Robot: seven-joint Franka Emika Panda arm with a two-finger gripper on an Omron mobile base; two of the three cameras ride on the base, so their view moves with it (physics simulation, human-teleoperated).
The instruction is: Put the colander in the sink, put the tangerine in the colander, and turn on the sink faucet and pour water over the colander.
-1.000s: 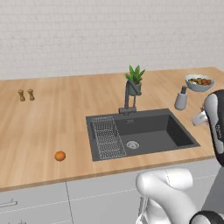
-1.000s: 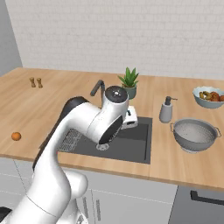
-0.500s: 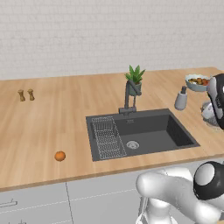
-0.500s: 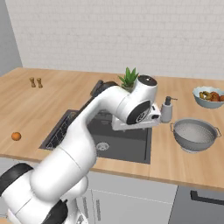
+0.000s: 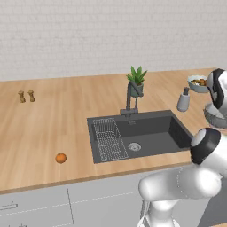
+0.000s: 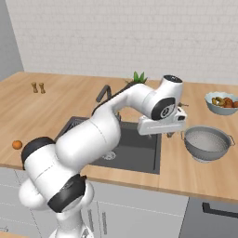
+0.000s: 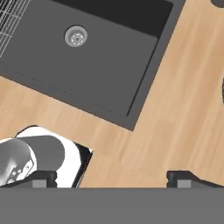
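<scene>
Jaws spread wide, gripping nothing, poised over bare counter [image 7: 175, 109] beside the sink [image 7: 87, 74]; colander [image 6: 207, 143] just right of it, tangerine [image 5: 60, 158] far left

The arm has swung from over the sink [image 6: 135, 139] toward the right end of the worktop [image 6: 186, 167]. A second ago its hand hung above the middle of the basin; half a second ago it had reached the basin's right part, near the soap dispenser. Now the gripper [image 6: 174, 134] hangs past the sink's right edge, over bare worktop just left of the colander [image 6: 207, 142], jaws spread wide with nothing between them. In the left base view the upper arm has come forward along the front edge, and the hand now partly covers the colander [image 5: 213, 119] at the right border.
</scene>
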